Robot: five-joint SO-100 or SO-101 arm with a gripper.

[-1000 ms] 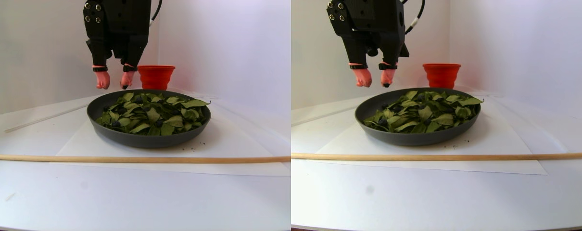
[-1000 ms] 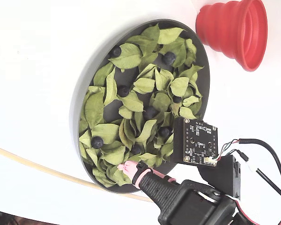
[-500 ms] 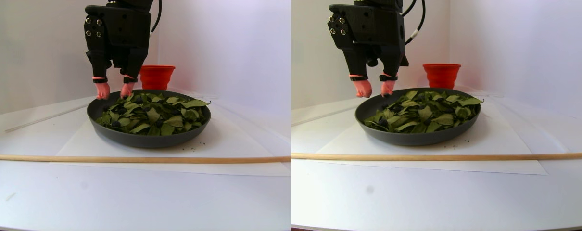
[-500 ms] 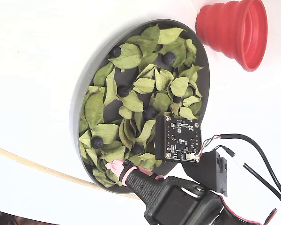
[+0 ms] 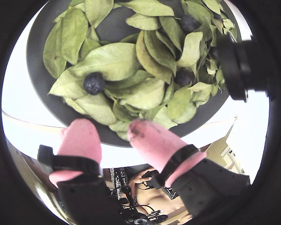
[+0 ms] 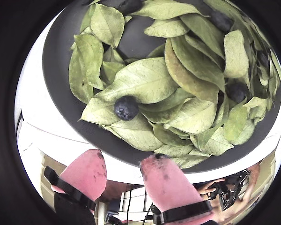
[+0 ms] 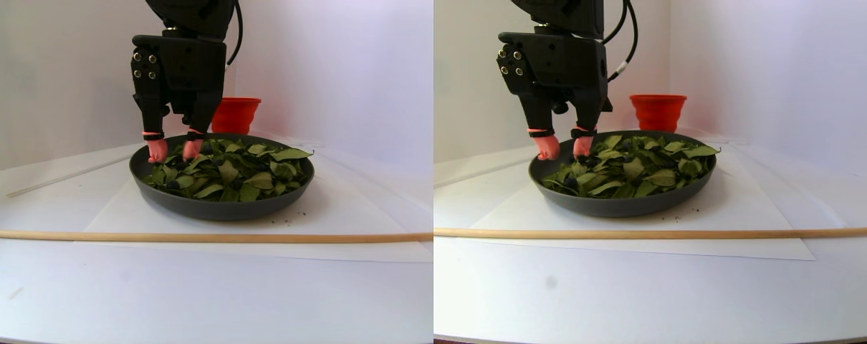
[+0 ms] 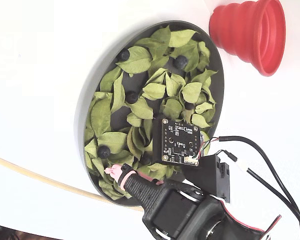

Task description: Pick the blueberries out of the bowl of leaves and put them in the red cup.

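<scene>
White table (image 8: 35, 60); red cup (image 8: 250, 32) absent from wrist views

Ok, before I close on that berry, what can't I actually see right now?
- Red cup inside: side-on in the fixed view, contents not visible; absent from both wrist views.
- Berries under the circuit board: that patch of bowl is covered.
- Second fingertip: hidden by the gripper body in the fixed view.
- Blueberry depth: leaves hide its underside.

Wrist cams close; stereo low front; fixed overhead.
</scene>
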